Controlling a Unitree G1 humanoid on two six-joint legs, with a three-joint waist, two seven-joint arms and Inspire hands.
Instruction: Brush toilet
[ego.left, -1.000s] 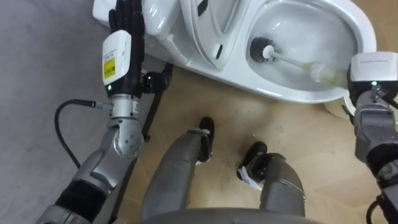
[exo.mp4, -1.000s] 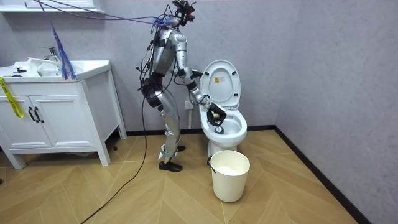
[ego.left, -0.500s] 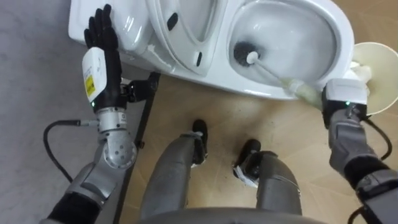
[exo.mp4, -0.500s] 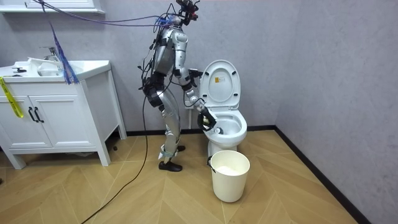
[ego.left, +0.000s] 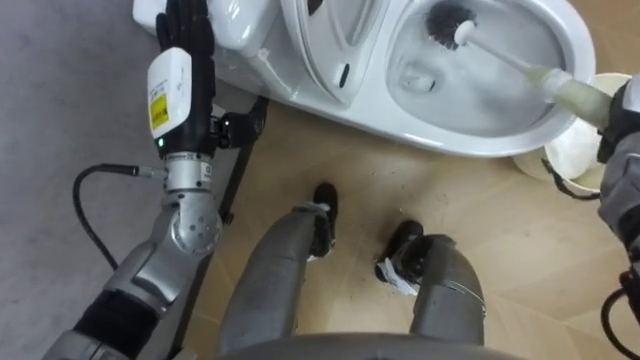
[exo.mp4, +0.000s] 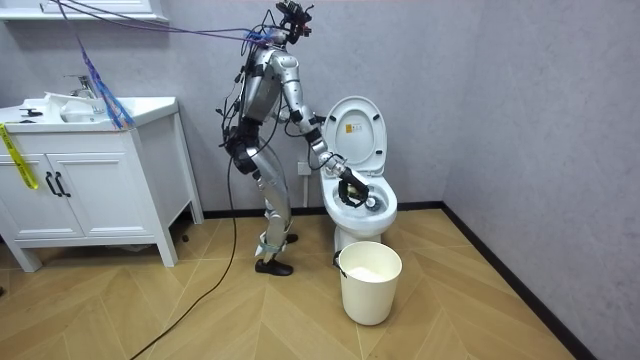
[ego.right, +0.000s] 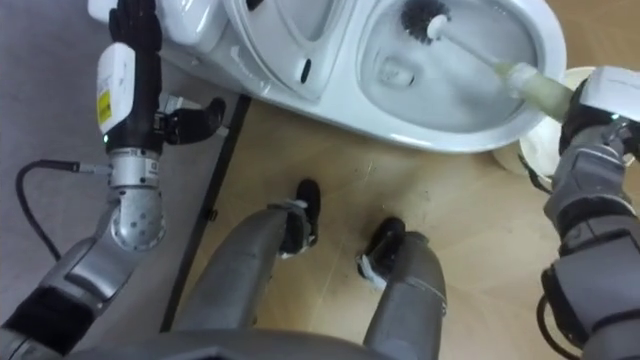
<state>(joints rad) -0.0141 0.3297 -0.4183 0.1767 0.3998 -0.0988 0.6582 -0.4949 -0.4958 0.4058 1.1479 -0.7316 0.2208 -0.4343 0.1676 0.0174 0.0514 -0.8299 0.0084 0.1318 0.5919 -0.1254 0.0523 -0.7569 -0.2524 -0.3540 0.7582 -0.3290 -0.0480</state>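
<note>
The white toilet (ego.left: 470, 135) lies across the top of the eye views, its lid (ego.left: 325, 40) raised. A toilet brush (ego.left: 505, 62) with a black head (ego.left: 450, 22) reaches into the bowl, the head against the far wall. My right hand (ego.right: 600, 112) at the right edge is shut on the brush's pale handle. Against the tank (ego.left: 240, 25) on the left, my left hand (ego.left: 190, 35) rests with straight fingers. In the room view I stand at the toilet (exo.mp4: 360, 205) on its left, bent slightly, with my right hand (exo.mp4: 350, 183) over the bowl.
A white bucket (exo.mp4: 370, 280) stands on the wooden floor in front of the toilet, and its rim (ego.left: 575, 160) peeks out below the bowl. A white vanity cabinet (exo.mp4: 90, 180) fills the room view's left. Grey walls close in behind and beside the toilet.
The brush head has slid from the bowl's near left side to its far wall. My right arm has stretched further over the bowl. The head camera has shifted.
</note>
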